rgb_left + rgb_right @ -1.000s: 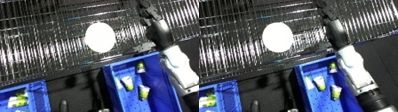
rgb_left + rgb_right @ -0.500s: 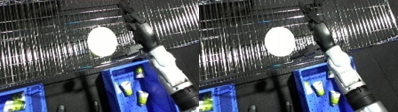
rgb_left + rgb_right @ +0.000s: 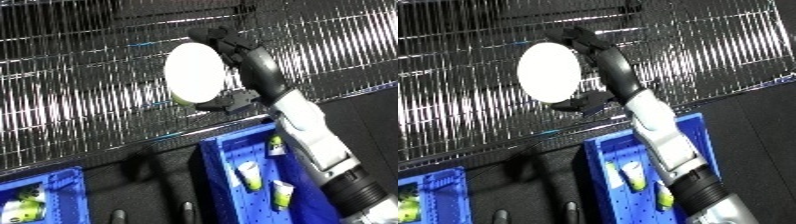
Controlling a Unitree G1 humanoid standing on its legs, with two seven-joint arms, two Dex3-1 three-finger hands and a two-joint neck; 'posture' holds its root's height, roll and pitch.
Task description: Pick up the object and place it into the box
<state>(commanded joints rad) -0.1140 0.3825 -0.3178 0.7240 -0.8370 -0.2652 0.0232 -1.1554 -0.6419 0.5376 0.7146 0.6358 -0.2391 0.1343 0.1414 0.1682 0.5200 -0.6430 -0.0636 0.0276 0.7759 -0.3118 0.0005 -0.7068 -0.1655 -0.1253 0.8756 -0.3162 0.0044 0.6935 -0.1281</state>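
A white round-faced object point(image 3: 195, 72) with a bit of green at its lower edge sits on the wire shelf point(image 3: 80, 85), facing me. My right hand point(image 3: 255, 62) reaches up from the lower right and brackets it. The fingers point(image 3: 216, 39) arch over its upper right edge, and the thumb point(image 3: 227, 105) lies just under its bottom edge. The hand is still spread, and I cannot tell whether it touches the object. Below stands the blue bin point(image 3: 217, 172), beside my right forearm. My left hand is out of sight.
The blue bin holds white and green cups point(image 3: 250, 175), partly hidden by my forearm. A second blue bin point(image 3: 55, 186) with similar items stands at the lower left. A dark gap lies between the bins. The shelf's wire grid fills the upper part of the view.
My right hand has swung left along the shelf, from well right of the white object to right around it, fingers over the top and thumb beneath. The camera has shifted too.
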